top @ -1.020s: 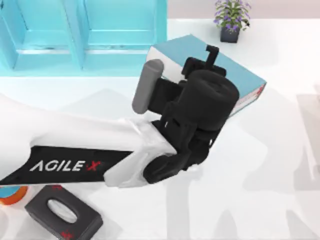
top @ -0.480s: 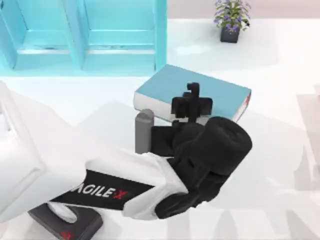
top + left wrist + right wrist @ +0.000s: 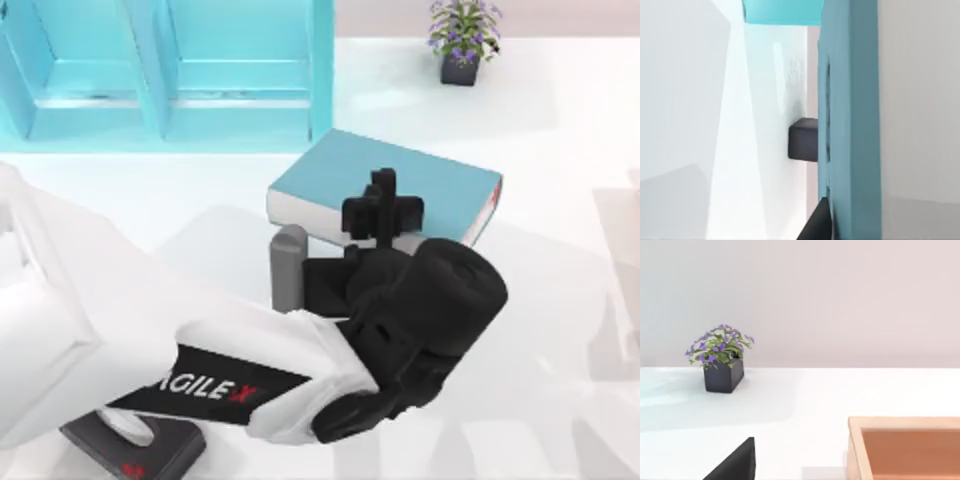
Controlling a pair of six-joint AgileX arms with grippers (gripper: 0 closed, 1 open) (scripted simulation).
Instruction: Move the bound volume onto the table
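Book point(image 3: 400, 185): held above the desk point(image 3: 560, 300), just in front of the shelf point(image 3: 170, 70).
Left tool point(image 3: 383, 205): over the book's near edge, clamped on the book.
Plant point(image 3: 462, 40): beyond the book, well apart.
Tissue box point(image 3: 150, 450): near the desk's front, partly under the left arm.
Tray point(image 3: 905, 447): beside the right arm.

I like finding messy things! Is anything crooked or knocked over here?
A little. The bound volume is held above the table, skewed to its edges, with the left gripper around its near side. Nothing looks spilled or broken.
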